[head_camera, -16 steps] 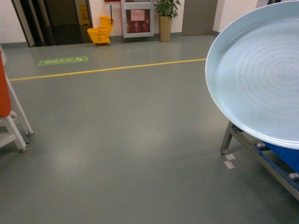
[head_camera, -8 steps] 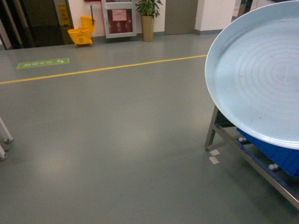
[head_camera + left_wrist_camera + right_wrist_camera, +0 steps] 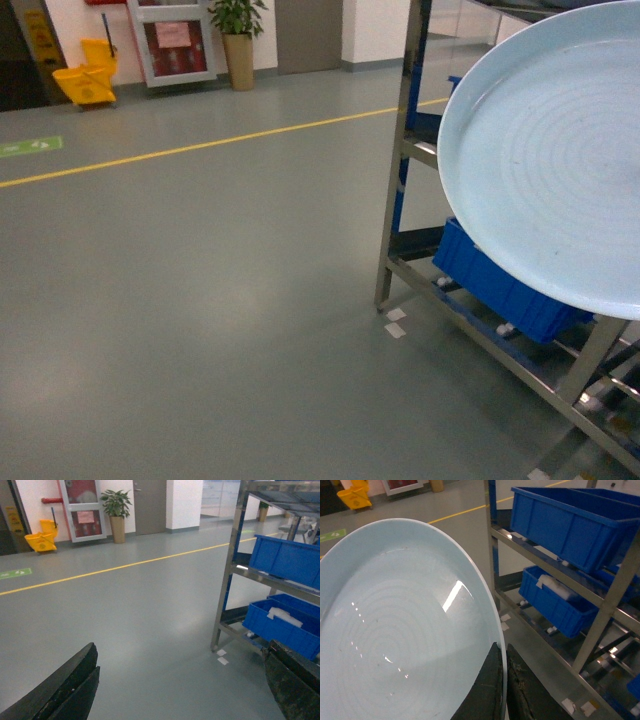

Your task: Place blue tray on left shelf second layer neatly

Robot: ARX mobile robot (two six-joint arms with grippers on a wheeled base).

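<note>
The pale blue tray (image 3: 560, 170) fills the right of the head view, held tilted in the air in front of the left shelf (image 3: 398, 150), a shiny steel rack. In the right wrist view my right gripper (image 3: 503, 647) is shut on the blue tray's (image 3: 395, 630) rim, one finger inside the rim and one outside. The left shelf's rails (image 3: 540, 560) run just right of the tray. My left gripper (image 3: 182, 650) is open above bare floor, with its dark fingers (image 3: 70, 690) far apart and nothing between them. The left shelf's post (image 3: 230, 565) stands to its right.
Deep blue crates (image 3: 285, 557) (image 3: 280, 625) sit on the rack's tiers, one holding white packets. White tape marks (image 3: 396, 322) lie by the rack's foot. A yellow floor line (image 3: 200, 145), a yellow mop bucket (image 3: 85, 80) and a potted plant (image 3: 238, 40) are far back.
The view has swung to the right: the steel rack has slid leftward into fuller sight and the white cart at the left has gone. The tray keeps its place in the head view.
</note>
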